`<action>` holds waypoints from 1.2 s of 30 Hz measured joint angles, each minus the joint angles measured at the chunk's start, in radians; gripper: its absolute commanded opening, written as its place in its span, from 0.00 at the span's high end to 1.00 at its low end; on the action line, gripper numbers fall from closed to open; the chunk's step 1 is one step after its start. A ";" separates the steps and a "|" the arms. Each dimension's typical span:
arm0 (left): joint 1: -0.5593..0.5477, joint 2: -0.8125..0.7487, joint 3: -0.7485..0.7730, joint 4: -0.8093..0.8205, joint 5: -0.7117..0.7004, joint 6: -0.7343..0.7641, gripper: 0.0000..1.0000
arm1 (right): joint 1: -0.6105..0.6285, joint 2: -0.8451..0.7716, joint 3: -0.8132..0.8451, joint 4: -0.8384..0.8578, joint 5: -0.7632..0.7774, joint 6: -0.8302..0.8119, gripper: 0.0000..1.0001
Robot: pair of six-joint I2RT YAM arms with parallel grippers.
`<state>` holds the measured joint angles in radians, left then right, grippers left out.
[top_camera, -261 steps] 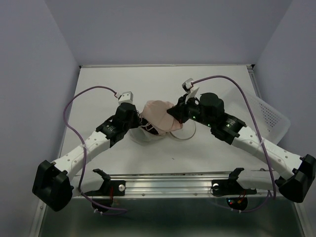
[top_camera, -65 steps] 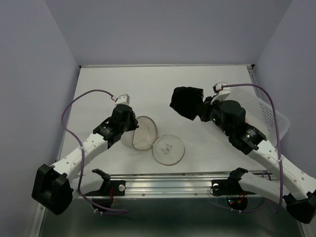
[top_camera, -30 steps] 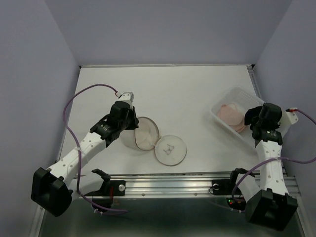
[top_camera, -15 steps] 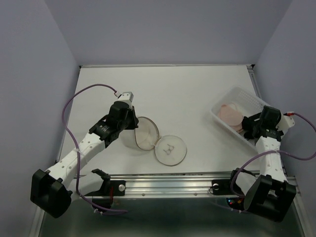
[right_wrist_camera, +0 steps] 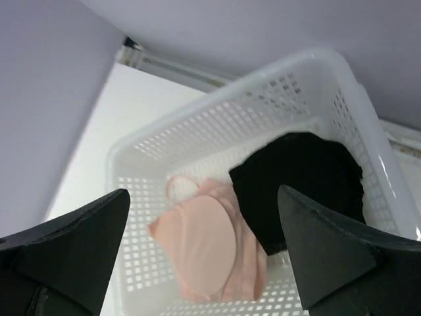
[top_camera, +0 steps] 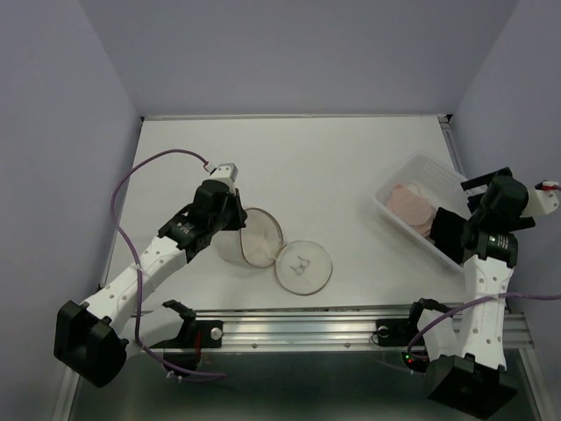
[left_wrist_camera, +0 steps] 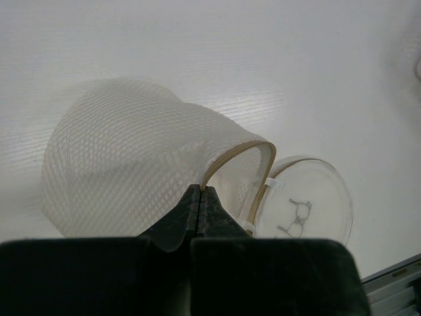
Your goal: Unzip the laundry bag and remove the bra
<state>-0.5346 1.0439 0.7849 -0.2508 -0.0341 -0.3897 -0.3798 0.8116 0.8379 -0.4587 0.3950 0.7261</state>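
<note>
Nearest the arms' bases, the round flap of the laundry bag lies flat on the bench, zip undone and the dark mark facing up. Just behind it the mesh dome sits tipped on its side with its mouth open and nothing inside. The left claw is closed tight, pinching the bag where the wire rim meets the mesh.

Further off to the right, the right claw hangs with its fingers spread wide and nothing between them, above the white basket. The bra lies in that basket, cups up, touching a black garment beside it. By my reckoning the task is as good as done.

The risks lie in the pulling away. If the left arm moves off before its claw lets go, the light bag would drag or flip across the bench. If the right claw dips or swings low, a finger could catch the thin loop of strap at the bra's edge and haul it back out. It could also knock the basket, which sits near the bench's right edge.
</note>
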 measured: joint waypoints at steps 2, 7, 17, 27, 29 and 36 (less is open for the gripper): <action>0.000 0.000 0.000 0.000 0.002 0.000 1.00 | -0.001 0.000 0.069 -0.005 -0.004 -0.031 0.00; 0.000 0.002 0.000 0.001 0.006 0.000 1.00 | 0.001 0.024 0.149 0.035 -0.281 -0.106 0.07; 0.000 0.026 0.000 0.027 0.009 -0.008 1.00 | 0.456 0.227 0.111 0.088 -0.594 -0.205 0.12; 0.000 0.074 -0.005 0.039 0.008 -0.016 1.00 | 1.007 0.364 -0.106 0.163 -0.463 -0.175 0.23; 0.000 0.079 -0.005 0.039 0.005 -0.017 1.00 | 1.068 0.377 -0.173 0.177 -0.407 -0.141 0.27; 0.000 0.085 -0.005 0.047 -0.001 -0.027 1.00 | 1.089 0.331 -0.298 0.164 -0.265 -0.047 0.38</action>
<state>-0.5346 1.1294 0.7795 -0.2035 -0.0353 -0.4168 0.7097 1.1427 0.5396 -0.2951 0.1303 0.6788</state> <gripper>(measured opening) 0.037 0.676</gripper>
